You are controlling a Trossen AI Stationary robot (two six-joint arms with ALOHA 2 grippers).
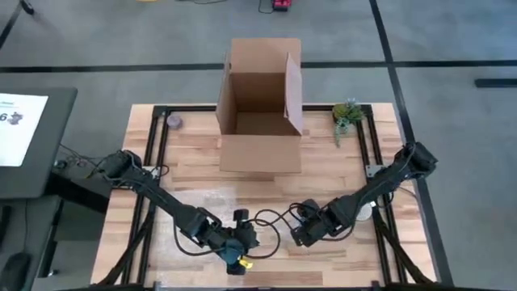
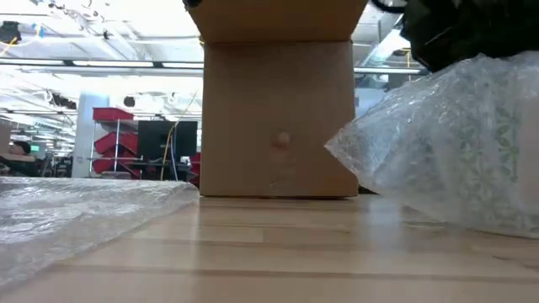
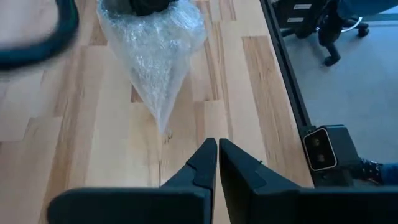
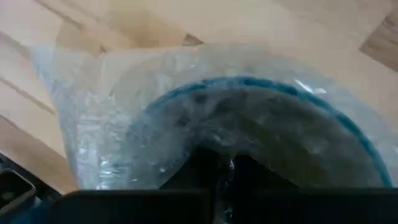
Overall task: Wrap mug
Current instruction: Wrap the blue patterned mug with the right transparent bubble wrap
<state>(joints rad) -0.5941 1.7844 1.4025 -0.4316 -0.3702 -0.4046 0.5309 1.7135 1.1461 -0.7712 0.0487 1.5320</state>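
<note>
High view shows one open brown cardboard box [image 1: 260, 109] at the far middle of the light wooden slatted desk [image 1: 194, 158], one small green potted plant [image 1: 347, 115] just beside the box's right flap, and one small grey round object [image 1: 174, 122] near the far left corner. A white sheet on the dark stand to the left [image 1: 16, 129] carries writing too small to read beyond what looks like a "6".

Two dark arms reach toward the near edge. The left end effector [image 3: 217, 163] sits over bare wood at the near middle, its two fingers pressed together with nothing between them. A yellow piece [image 1: 242, 263] shows beside it — what it is cannot be told.

The right end effector [image 1: 300, 234] is at the near right-centre, clamped on the clear bubble-wrap bundle [image 4: 205, 124]. Inside that wrap, the right wrist view shows the curved teal-rimmed mug [image 4: 273, 124], its pale, green-patterned body showing through the wrap in the low view. The bundle tapers to a point toward the left arm [image 3: 155, 68]. In the low view it hangs at the right [image 2: 455, 151], and one loose flat sheet of bubble wrap [image 2: 76, 210] lies on the desk at the left.
</note>
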